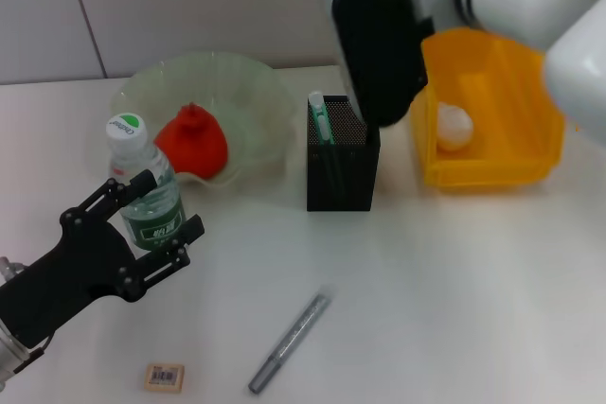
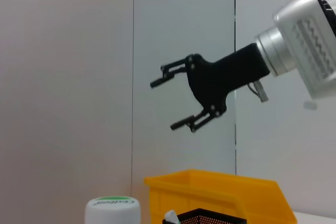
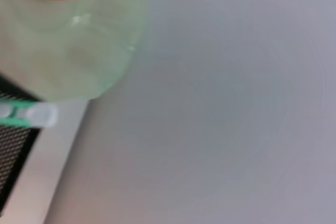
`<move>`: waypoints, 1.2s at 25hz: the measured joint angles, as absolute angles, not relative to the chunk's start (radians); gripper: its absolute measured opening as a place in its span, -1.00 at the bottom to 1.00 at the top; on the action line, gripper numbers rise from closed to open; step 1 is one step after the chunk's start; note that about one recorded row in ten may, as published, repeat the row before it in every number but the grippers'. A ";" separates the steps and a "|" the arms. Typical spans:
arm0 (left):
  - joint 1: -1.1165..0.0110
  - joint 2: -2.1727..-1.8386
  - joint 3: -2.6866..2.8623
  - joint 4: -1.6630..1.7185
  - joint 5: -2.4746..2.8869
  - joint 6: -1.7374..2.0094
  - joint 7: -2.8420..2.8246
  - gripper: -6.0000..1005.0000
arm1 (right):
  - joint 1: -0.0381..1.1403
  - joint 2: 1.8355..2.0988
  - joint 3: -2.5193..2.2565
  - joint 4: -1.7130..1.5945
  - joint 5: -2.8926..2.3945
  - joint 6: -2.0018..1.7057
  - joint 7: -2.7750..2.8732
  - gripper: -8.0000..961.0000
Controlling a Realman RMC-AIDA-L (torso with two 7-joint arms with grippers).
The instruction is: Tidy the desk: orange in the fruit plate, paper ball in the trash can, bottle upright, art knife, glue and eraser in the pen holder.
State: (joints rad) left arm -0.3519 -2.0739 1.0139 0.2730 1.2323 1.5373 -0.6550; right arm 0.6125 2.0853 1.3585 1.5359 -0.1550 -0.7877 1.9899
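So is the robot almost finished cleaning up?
More than halfway. The orange sits in the fruit plate, the paper ball in the trash can, the art knife in the pen holder. The open left gripper is in front of the upright bottle. The glue and eraser remain on the desk.

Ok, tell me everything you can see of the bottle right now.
The bottle is clear plastic with a green label bearing white characters and a white cap marked green. It stands upright on the table, just in front of the fruit plate, near the orange. The left gripper is in front of its body, not around it. The left wrist view shows only its cap.
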 joint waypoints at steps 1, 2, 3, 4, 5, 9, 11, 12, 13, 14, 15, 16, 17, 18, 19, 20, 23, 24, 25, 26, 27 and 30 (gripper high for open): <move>-0.352 -2.074 1.014 0.273 1.232 1.538 -0.655 0.61 | 0.601 2.085 1.384 1.554 -0.127 -0.767 2.028 0.58; -0.352 -2.074 1.014 0.273 1.231 1.539 -0.655 0.61 | 0.601 2.085 1.384 1.554 -0.127 -0.767 2.028 0.59; -0.352 -2.074 1.014 0.273 1.230 1.540 -0.655 0.61 | 0.594 2.084 1.404 1.563 -0.098 -0.756 2.041 0.61; -0.352 -2.074 1.014 0.273 1.230 1.540 -0.655 0.61 | 0.587 2.084 1.425 1.572 -0.064 -0.742 2.048 0.63; -0.352 -2.074 1.014 0.273 1.230 1.541 -0.657 0.61 | 0.578 2.084 1.442 1.580 -0.030 -0.730 2.050 0.64; -0.350 -2.074 1.014 0.273 1.229 1.543 -0.660 0.61 | 0.532 2.083 1.500 1.622 0.123 -0.688 2.054 0.71; -0.350 -2.074 1.014 0.273 1.226 1.544 -0.660 0.61 | 0.500 2.083 1.550 1.643 0.282 -0.663 2.062 0.71; -0.350 -2.074 1.014 0.273 1.225 1.544 -0.661 0.61 | 0.500 2.083 1.550 1.643 0.282 -0.663 2.062 0.70; -0.350 -2.074 1.014 0.273 1.223 1.544 -0.661 0.61 | 0.492 2.083 1.571 1.643 0.349 -0.656 2.066 0.70; -0.351 -2.074 1.014 0.273 1.222 1.544 -0.661 0.61 | 0.485 2.083 1.583 1.641 0.401 -0.648 2.066 0.70; -0.352 -2.074 1.014 0.273 1.220 1.545 -0.662 0.61 | 0.476 2.083 1.598 1.636 0.466 -0.639 2.066 0.70; -0.353 -2.074 1.014 0.273 1.216 1.545 -0.664 0.61 | 0.452 2.081 1.619 1.620 0.612 -0.617 2.055 0.70; -0.355 -2.074 1.014 0.273 1.212 1.545 -0.664 0.61 | 0.452 2.081 1.619 1.620 0.612 -0.617 2.055 0.70; -0.356 -2.074 1.014 0.273 1.201 1.546 -0.662 0.61 | 0.440 2.080 1.626 1.611 0.683 -0.609 2.045 0.70; -0.356 -2.074 1.014 0.273 1.201 1.546 -0.662 0.61 | 0.429 2.080 1.636 1.600 0.759 -0.606 2.028 0.70; -0.357 -2.074 1.014 0.273 1.197 1.546 -0.661 0.61 | 0.419 2.080 1.646 1.589 0.838 -0.606 2.005 0.70; -0.357 -2.074 1.014 0.273 1.188 1.546 -0.659 0.61 | 0.393 2.079 1.692 1.541 1.144 -0.646 1.859 0.70; -0.358 -2.074 1.014 0.273 1.187 1.546 -0.659 0.61 | 0.386 2.079 1.715 1.519 1.256 -0.682 1.791 0.70; -0.358 -2.074 1.014 0.273 1.187 1.546 -0.658 0.61 | 0.381 2.079 1.735 1.501 1.345 -0.717 1.742 0.70; -0.359 -2.074 1.014 0.273 1.185 1.546 -0.658 0.61 | 0.371 2.079 1.784 1.457 1.513 -0.819 1.645 0.70; -0.359 -2.074 1.014 0.273 1.185 1.546 -0.658 0.61 | 0.371 2.079 1.784 1.457 1.513 -0.819 1.645 0.70; -0.359 -2.074 1.014 0.273 1.184 1.546 -0.658 0.61 | 0.360 2.080 1.831 1.394 1.632 -0.965 1.571 0.70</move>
State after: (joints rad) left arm -0.3588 -2.0739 1.0139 0.2731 1.1838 1.5463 -0.6581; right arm 0.3602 2.0797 1.8313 1.3937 1.6324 -0.9647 1.5706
